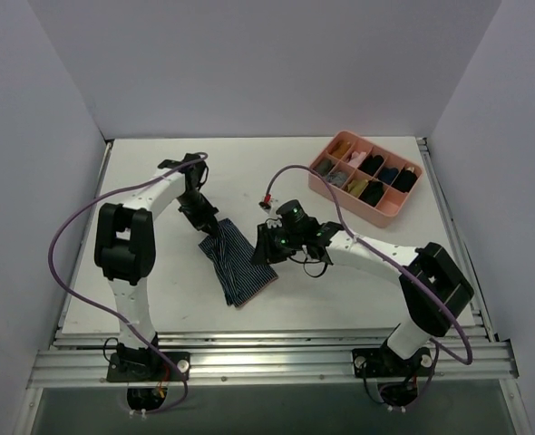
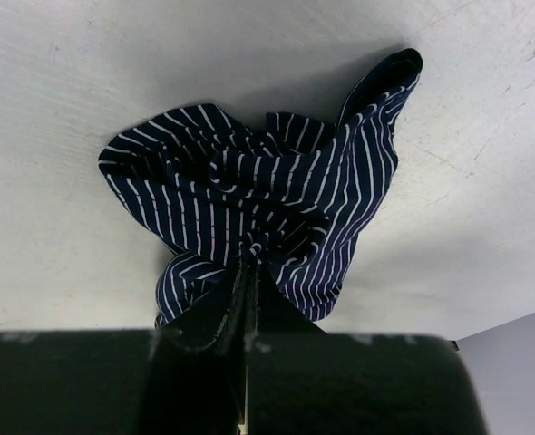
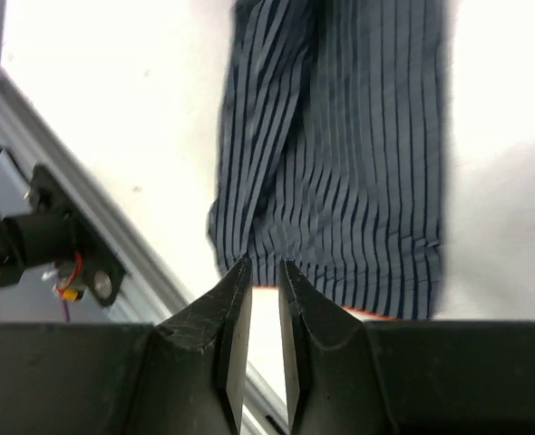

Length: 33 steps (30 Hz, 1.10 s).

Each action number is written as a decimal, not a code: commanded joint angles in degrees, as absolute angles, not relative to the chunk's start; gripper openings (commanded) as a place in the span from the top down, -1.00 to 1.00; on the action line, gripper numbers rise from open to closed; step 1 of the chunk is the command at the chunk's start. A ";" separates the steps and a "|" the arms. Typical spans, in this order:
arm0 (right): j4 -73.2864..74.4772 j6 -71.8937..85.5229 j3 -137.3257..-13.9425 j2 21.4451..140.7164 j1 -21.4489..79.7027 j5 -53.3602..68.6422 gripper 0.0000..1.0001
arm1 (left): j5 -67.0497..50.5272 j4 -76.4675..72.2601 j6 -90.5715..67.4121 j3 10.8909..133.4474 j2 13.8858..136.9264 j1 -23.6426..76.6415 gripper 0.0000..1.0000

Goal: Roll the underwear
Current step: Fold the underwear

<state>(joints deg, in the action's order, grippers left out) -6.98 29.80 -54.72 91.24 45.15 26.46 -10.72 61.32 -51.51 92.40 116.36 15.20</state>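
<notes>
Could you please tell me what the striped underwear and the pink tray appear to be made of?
The underwear: soft matte cloth, since it bunches and creases. The pink tray: probably moulded plastic, smooth, with thin rigid dividers.

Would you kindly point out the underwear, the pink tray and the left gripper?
underwear (image 1: 240,265): top external view, middle of the striped cloth.
pink tray (image 1: 376,212): top external view, its near outer wall.
left gripper (image 2: 251,272): left wrist view, between its shut fingertips.
</notes>
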 commanded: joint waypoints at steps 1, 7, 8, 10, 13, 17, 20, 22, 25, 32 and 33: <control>-2.90 26.64 -57.91 94.37 42.89 22.07 0.71 | -11.69 61.35 -50.19 95.18 114.87 14.85 0.95; -3.34 24.61 -60.64 102.74 42.45 20.83 0.73 | -12.83 61.44 -51.50 96.68 115.31 14.50 0.95; -3.69 24.70 -60.64 103.44 42.45 20.66 0.73 | -13.88 61.17 -52.72 96.68 115.23 14.50 0.95; -4.66 24.70 -60.03 105.11 42.80 19.96 0.74 | -15.02 59.34 -54.57 96.42 114.96 14.24 0.95; -5.89 24.96 -58.28 106.52 43.24 19.34 0.76 | -17.48 56.35 -59.40 95.89 114.26 14.15 0.95; -8.61 26.28 -54.68 106.88 43.24 19.42 0.77 | -19.86 50.28 -66.77 95.71 115.22 14.59 0.95; -10.72 27.42 -52.65 107.40 43.24 19.77 0.78 | -20.39 46.94 -70.82 96.33 116.80 15.73 0.95; -11.51 27.51 -52.21 108.19 43.24 19.78 0.78 | -20.48 45.62 -72.33 97.47 117.86 16.78 0.95; -11.43 27.16 -51.94 108.72 43.15 19.51 0.78 | -21.71 44.21 -73.30 99.74 121.02 17.58 0.94; -9.59 28.38 -52.29 107.23 43.07 18.90 0.77 | -14.61 58.62 -55.24 107.94 123.59 14.69 0.08; -9.32 28.74 -52.38 106.79 43.07 18.90 0.77 | -13.89 58.97 -53.11 106.97 122.36 12.76 -0.02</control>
